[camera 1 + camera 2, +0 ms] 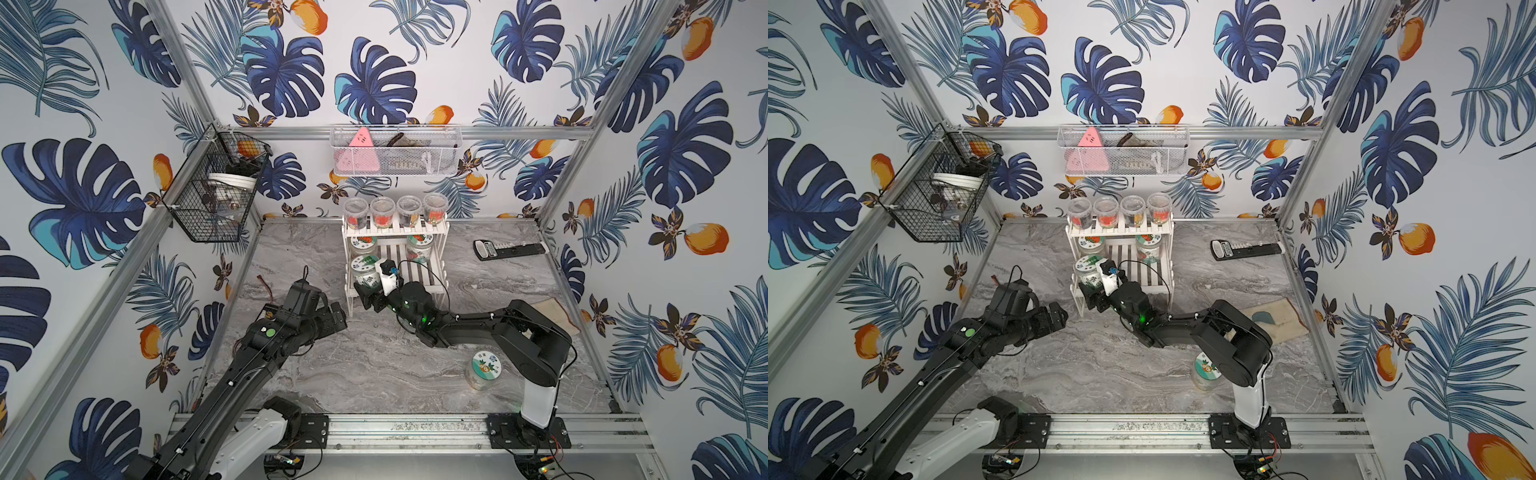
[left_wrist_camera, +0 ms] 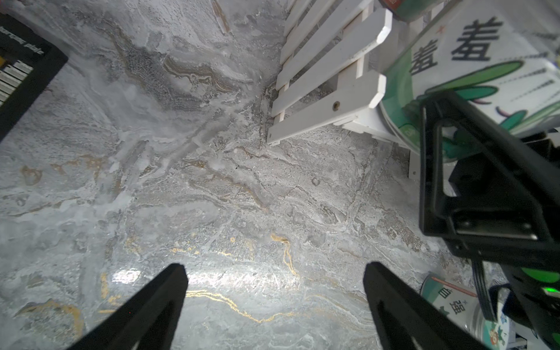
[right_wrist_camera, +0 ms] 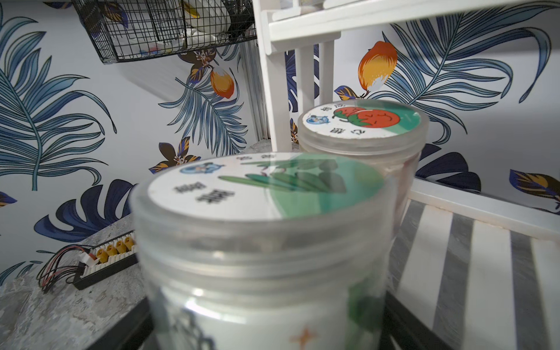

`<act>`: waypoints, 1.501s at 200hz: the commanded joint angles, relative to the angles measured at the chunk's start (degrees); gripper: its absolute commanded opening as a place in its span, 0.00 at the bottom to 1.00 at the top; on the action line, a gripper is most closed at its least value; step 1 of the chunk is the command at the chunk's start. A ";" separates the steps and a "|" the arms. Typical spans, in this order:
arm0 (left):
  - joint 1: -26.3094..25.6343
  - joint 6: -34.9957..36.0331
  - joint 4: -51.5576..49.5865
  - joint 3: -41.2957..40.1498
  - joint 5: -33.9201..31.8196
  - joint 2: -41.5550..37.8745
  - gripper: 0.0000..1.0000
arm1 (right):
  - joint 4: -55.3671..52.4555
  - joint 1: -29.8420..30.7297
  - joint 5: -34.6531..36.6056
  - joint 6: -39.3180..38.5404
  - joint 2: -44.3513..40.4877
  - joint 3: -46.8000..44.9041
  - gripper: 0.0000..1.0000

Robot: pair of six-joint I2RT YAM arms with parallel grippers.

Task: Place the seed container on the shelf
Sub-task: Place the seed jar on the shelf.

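- The seed jar (image 1: 362, 268), with a green plant lid, is upright at the 7 o'clock corner of the lower tier of the shelf (image 1: 395, 254).
- The right fingers (image 3: 127, 333) reach in from 5 o'clock and stand on both sides of the jar's body. Whether they press it or are loose, I cannot tell.
- A tomato jar (image 1: 362, 243) is just behind it at 12 o'clock, and a third jar (image 1: 419, 245) is at 2 o'clock on the same tier.
- Four cups (image 1: 382, 210) are in a row on the upper tier.
- The left fingers (image 2: 157, 303) are wide apart with nothing between them, above the bench (image 1: 374, 374) at 8 o'clock from the shelf.
- A loose jar (image 1: 484, 368) is on the bench at 5 o'clock from the shelf.
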 commanded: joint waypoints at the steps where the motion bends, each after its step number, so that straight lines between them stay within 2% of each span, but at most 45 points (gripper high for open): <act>1: 0.13 0.44 1.16 0.44 0.56 -0.02 0.99 | -5.43 -0.05 -0.23 0.29 0.13 1.37 0.91; 93: 0.07 1.40 0.30 0.97 0.82 0.07 0.99 | -17.26 -0.50 -3.25 1.29 -7.06 0.02 0.98; 112: 0.13 2.27 0.43 0.88 1.62 0.28 0.99 | -24.28 -0.68 -2.39 2.90 -9.69 0.13 0.98; 156: 0.07 3.40 1.75 0.09 4.80 1.53 0.98 | -28.10 -1.03 -2.96 4.47 -13.08 -0.93 0.89; 224: 0.10 3.56 0.53 0.35 3.44 0.58 0.99 | -28.59 -1.47 0.09 5.04 -9.01 4.37 0.74; 257: 0.13 3.09 -0.31 0.18 1.38 -0.26 0.99 | -29.47 -1.55 2.75 4.31 -7.29 6.44 0.73; 300: 0.13 3.04 -0.62 0.00 0.65 -0.95 0.99 | -28.37 -1.70 -0.03 2.39 -6.66 6.28 0.72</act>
